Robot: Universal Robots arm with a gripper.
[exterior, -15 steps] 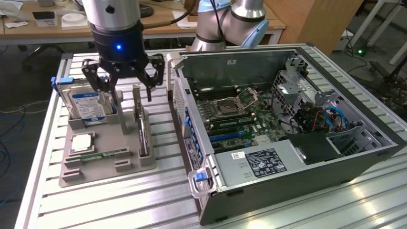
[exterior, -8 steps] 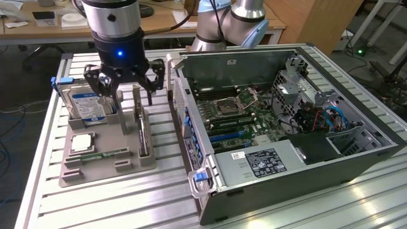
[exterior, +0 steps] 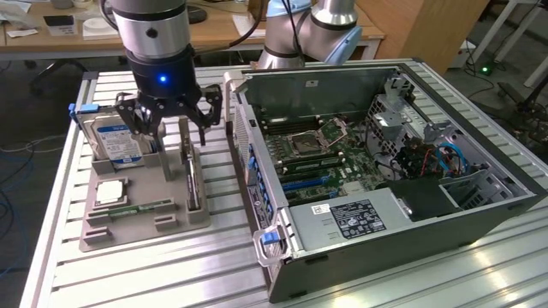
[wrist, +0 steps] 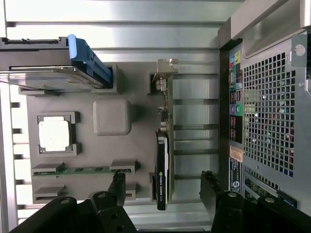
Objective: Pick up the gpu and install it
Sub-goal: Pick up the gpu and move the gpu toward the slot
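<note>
Your gripper (exterior: 178, 133) hangs over the gray tray (exterior: 145, 199) with its jaws spread wide and nothing held between them. The gpu (exterior: 192, 179) has not been picked up: it stands on its long edge in a slot of that tray, on the side nearest the computer case (exterior: 445, 221). From the wrist view you can see the gpu (wrist: 163, 145) as a thin dark strip with its silver bracket at the far end, and the gripper (wrist: 163, 187) straddles the end away from that bracket. One finger (wrist: 116, 183) sits on the tray side and the other on the case side, with a clear gap between each and the card, so they are not touching it. How far the fingertips reach down past the card's top edge you cannot tell from these views. On the same tray (wrist: 141, 141) the hard drive (exterior: 115, 138) with its blue label stands upright in the corner at the exterior view's left, the square processor chip (exterior: 111, 191) lies flat nearer the middle, and the narrow green memory stick (exterior: 137, 208) lies just beside it. The case lies on its side on the slatted metal table (exterior: 171, 276) with its cover off and the motherboard showing, at the exterior view's right of the tray.
</note>
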